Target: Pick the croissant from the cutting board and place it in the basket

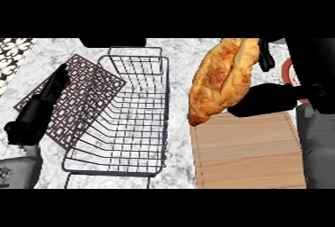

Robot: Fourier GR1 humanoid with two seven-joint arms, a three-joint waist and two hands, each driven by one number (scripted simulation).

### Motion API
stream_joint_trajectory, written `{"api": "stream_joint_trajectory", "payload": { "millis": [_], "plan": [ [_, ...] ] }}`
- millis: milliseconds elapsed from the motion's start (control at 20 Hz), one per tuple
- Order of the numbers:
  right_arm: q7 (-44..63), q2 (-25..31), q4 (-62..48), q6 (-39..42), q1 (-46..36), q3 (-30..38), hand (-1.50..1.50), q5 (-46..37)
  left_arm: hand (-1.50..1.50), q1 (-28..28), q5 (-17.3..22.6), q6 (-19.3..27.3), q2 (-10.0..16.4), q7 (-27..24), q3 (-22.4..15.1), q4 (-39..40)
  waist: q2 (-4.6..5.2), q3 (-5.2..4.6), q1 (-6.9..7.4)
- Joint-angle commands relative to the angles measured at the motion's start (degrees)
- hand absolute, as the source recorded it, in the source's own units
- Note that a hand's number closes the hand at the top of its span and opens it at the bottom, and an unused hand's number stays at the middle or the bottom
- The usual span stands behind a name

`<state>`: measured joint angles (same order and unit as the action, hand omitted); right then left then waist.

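Item 1, task object: the large golden-brown flaky croissant (pixel 219 82) is sitting in the grasp of the right hand (pixel 265 101), standing nearly on end. Its lower tip is showing just past the far left corner of the pale wooden rectangular cutting board (pixel 252 153). It appears to be lifted clear of the board rather than resting on it, though no gap can be confirmed from this view.

Item 2, grasp: the black fingers (pixel 265 55) are curling round the pastry's right flank, with the palm pressing in lower down. The side-on hold is leaving the left face of the croissant unobstructed, which in my judgement suits a sideways carry.

Item 3, destination: the dark wire rectangular basket (pixel 131 128) is lying on the white marbled tabletop (pixel 180 146), just left of the board, with nothing inside it. The croissant is not yet over its rim; a short leftward move and a lowering are outstanding.

Item 4, surroundings: a brown perforated mat (pixel 88 91) is lying partly beneath the basket's left side. The left hand (pixel 36 115) is resting over that mat at the view's left, fingers straight and holding nothing, well apart from the transfer path.
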<state>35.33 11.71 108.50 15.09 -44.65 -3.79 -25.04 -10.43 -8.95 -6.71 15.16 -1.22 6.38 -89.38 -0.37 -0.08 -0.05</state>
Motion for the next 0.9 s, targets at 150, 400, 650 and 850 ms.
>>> {"api": "stream_joint_trajectory", "payload": {
  "millis": [150, 400, 650, 850],
  "plan": [
    [14.8, -7.5, -6.2, 2.5, -16.6, -3.6, 1.50, 1.4, 0.00, 0.6, -0.9, 0.4, -1.7, 1.3, -1.9, -2.8, 0.20, 0.01, 0.79],
    [21.4, -11.5, -12.0, 1.5, -23.3, -4.6, 1.50, 1.5, 0.00, 1.2, -1.9, 1.3, -1.8, -1.7, -1.0, -0.2, 0.25, 0.03, 0.55],
    [22.5, -11.7, -24.2, -1.6, -31.0, -7.8, 1.50, 4.8, 0.00, 0.9, 0.5, -1.7, 0.6, 0.6, 0.8, -1.6, 0.27, 0.01, 1.39],
    [26.4, -11.7, -27.9, -3.6, -33.4, -12.3, 1.50, 8.6, 0.00, -1.8, -0.6, -0.5, -1.0, 2.0, -0.4, -0.5, 0.27, 0.01, 1.04]
  ]
}}
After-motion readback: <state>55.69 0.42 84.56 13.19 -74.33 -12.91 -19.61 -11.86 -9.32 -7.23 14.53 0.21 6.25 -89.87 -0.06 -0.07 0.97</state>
